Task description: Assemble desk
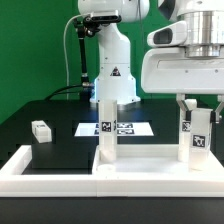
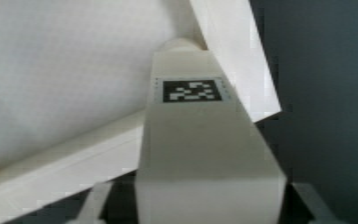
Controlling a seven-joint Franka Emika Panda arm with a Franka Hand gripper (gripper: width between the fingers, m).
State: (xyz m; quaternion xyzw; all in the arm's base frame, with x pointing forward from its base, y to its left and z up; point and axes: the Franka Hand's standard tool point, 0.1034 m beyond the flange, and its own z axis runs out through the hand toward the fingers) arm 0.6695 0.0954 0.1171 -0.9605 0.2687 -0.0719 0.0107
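My gripper (image 1: 198, 112) is shut on a white square-section desk leg (image 1: 197, 137) with a black-and-white marker and holds it upright over the right end of the white tabletop (image 1: 140, 170). In the wrist view the leg (image 2: 202, 140) fills the space between the dark fingers (image 2: 304, 203), and its far end sits at the tabletop's raised rim (image 2: 229, 50), by a corner. A second leg (image 1: 107, 128) stands upright on the tabletop nearer the middle. A third leg (image 1: 40, 130) lies loose on the black table at the exterior view's left.
The marker board (image 1: 125, 128) lies flat behind the standing leg. A long low white wall (image 1: 25, 160) with a turned-up end runs along the front and left. The robot base (image 1: 112, 70) stands at the back.
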